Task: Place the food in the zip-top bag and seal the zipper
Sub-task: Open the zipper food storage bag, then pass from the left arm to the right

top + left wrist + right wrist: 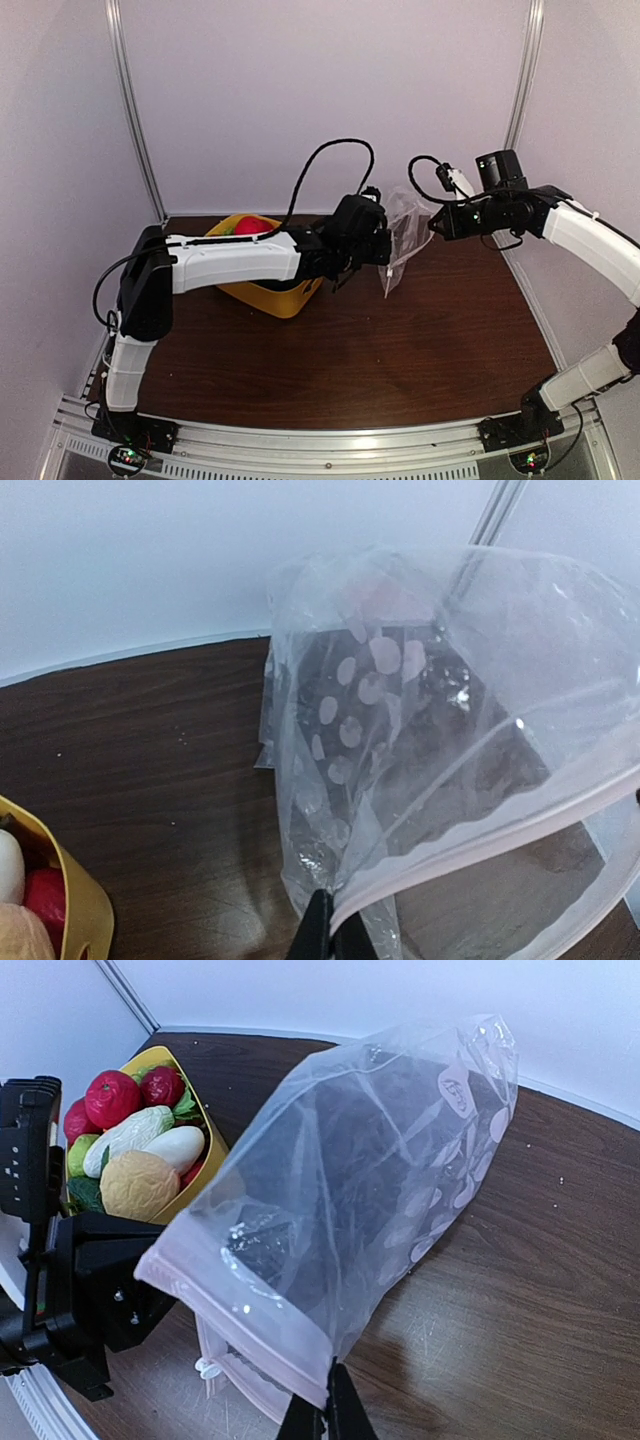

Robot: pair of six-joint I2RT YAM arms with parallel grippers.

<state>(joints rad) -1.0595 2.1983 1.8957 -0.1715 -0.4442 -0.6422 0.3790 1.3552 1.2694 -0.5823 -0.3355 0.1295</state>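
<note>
1. Far left: a yellow tub point(268, 296) stands on the dark wooden table point(400, 350), partly under the left arm. It holds the food point(140, 1185): red, tan, white and green pieces show in the right wrist view. All the food that shows is in the tub.

2. Centre: the left gripper point(328, 922) reaches past the tub. Its jaws are pressed together on one end of the mouth of the zip-top bag point(405, 235).

3. The bag hangs between the two grippers, just to the right of the tub. Its dotted body trails down and away toward the back wall. Whether its lower end touches the table cannot be told. The zipper point(500, 830) runs as a pale pink strip from one gripper toward the other. The two lips stand apart, so the mouth is open. No food shows inside.

4. Right: the right gripper point(325, 1402) has its jaws clamped together on the opposite end of the mouth edge.

Step in hand, as judged: spreading and presenting the open bag. Loading has not begun and sealing is some way off.

Next move, as judged:
- One gripper must let go to fetch food, and the left one is nearest the tub.
- The other gripper must then hold the mouth open alone.
- The film is floppy, so the mouth may collapse on release. Resting the bag on the table first would help.
</note>
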